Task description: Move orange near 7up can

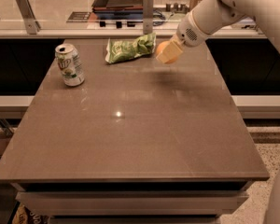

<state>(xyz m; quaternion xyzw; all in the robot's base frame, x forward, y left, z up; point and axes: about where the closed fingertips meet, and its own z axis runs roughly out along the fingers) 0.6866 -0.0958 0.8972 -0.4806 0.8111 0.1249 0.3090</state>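
The brown bench (130,139) carries two things. One 7up can (70,64) stands upright near its left edge. Farther back lies one green snack bag (130,49). Just right of the bag, the single gripper (167,55) hangs above the bench's far right part, its fingers clamped on the one orange (161,47), which is held clear of the surface, well apart from the can.
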